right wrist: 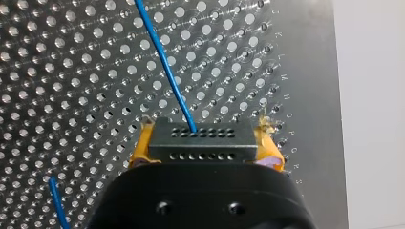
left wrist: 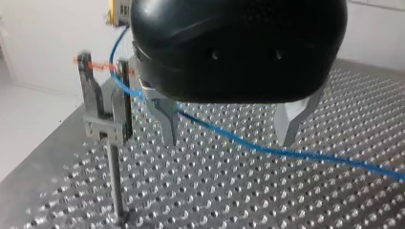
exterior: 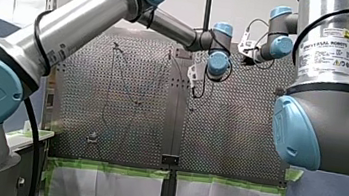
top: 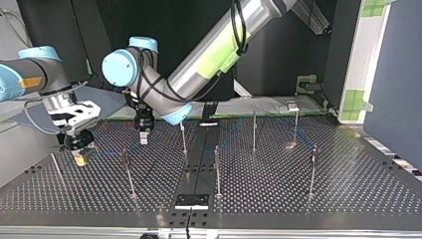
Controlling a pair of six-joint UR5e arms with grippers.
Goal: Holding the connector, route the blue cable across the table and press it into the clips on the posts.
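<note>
My right gripper (right wrist: 204,144) is shut with its yellow pads (right wrist: 142,145) on the dark grey connector (right wrist: 200,138), and the blue cable (right wrist: 165,62) leaves the connector's face across the perforated table (right wrist: 71,71). In the top view that gripper (top: 79,157) is low over the table at the left. My left gripper (left wrist: 229,136) stands open with its metal fingers (left wrist: 165,121) wide apart just above the table. The blue cable (left wrist: 305,155) runs under them and up through the forked clip on a post (left wrist: 106,119) beside the gripper. My left gripper (top: 143,138) hangs near the far posts.
Several thin clip posts (top: 216,169) stand across the table, one (top: 127,169) between the two grippers and others (top: 312,169) at the top view's right. A black plate (top: 191,200) lies at the near edge. Green tape (exterior: 113,168) lines the table's border.
</note>
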